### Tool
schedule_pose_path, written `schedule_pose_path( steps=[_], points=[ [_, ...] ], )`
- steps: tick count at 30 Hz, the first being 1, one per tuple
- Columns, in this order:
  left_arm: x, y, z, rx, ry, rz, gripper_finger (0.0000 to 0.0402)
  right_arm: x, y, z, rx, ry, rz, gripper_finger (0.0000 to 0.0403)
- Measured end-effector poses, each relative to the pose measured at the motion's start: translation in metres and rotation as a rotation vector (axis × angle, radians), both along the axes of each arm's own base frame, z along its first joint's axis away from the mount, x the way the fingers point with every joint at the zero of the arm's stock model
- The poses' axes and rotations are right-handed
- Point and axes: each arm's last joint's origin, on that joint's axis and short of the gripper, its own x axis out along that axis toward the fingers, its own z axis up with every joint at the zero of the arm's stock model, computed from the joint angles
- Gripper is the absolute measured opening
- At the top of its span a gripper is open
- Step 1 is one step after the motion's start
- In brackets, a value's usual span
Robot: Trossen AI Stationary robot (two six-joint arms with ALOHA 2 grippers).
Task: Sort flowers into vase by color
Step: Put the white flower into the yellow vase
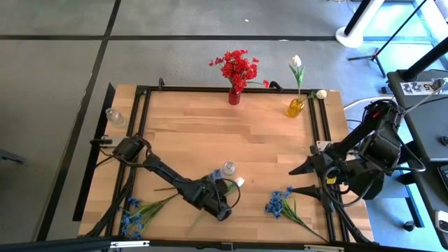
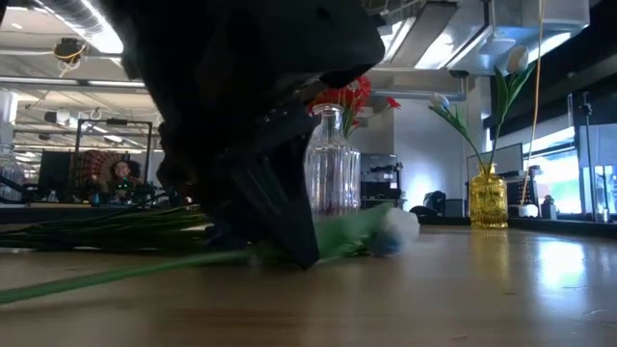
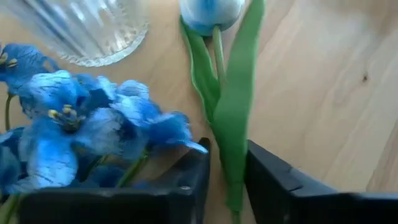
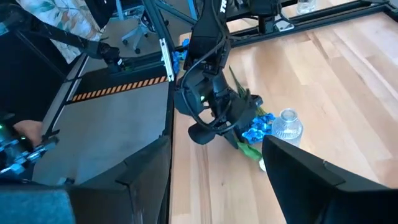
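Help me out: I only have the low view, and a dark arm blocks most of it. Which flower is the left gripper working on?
Observer: The left wrist view shows the left gripper at the stem of the white tulip, with a blue cluster right beside it.
Operator: Where is the clear vase from there?
Observer: From above, the clear vase stands on the table just beyond that gripper.
Operator: And the right arm?
Observer: The right gripper hangs open near the table's right side, high above the table top.
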Motion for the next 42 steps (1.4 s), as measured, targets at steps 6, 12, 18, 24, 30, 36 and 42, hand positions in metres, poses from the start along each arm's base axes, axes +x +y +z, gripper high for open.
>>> schedule_pose_path(
  steps=[6, 12, 18, 24, 30, 36, 42],
  points=[
    [0.007, 0.002, 0.043, -0.085, -0.068, -0.111, 0.0013, 0.001, -0.001, 0.001, -0.017, -0.012, -0.005, 0.0253],
    [-0.008, 0.004, 0.156, -0.070, -0.355, -0.265, 0.0011, 0.003, -0.013, 0.005, -0.012, -0.033, -0.064, 0.0253],
    [-0.023, 0.048, 0.265, 0.104, -0.835, -0.273, 0.0008, 0.030, -0.033, 0.002, -0.124, -0.058, -0.125, 0.0253],
    [-0.026, 0.067, 0.309, 0.268, -1.153, -0.303, 0.0009, 0.065, -0.045, 0.019, -0.100, -0.269, -0.140, 0.0253],
    [-0.013, 0.080, 0.307, 0.293, -1.206, -0.297, 0.0009, 0.098, -0.048, 0.043, -0.063, -0.587, -0.148, 0.0253],
    [-0.013, 0.081, 0.307, 0.290, -1.211, -0.280, 0.0009, 0.104, -0.048, 0.047, -0.056, -0.650, -0.161, 0.0252],
    [-0.014, 0.081, 0.307, 0.299, -1.202, -0.258, 0.0010, 0.106, -0.047, 0.046, -0.039, -0.648, -0.158, 0.0199]
  ],
)
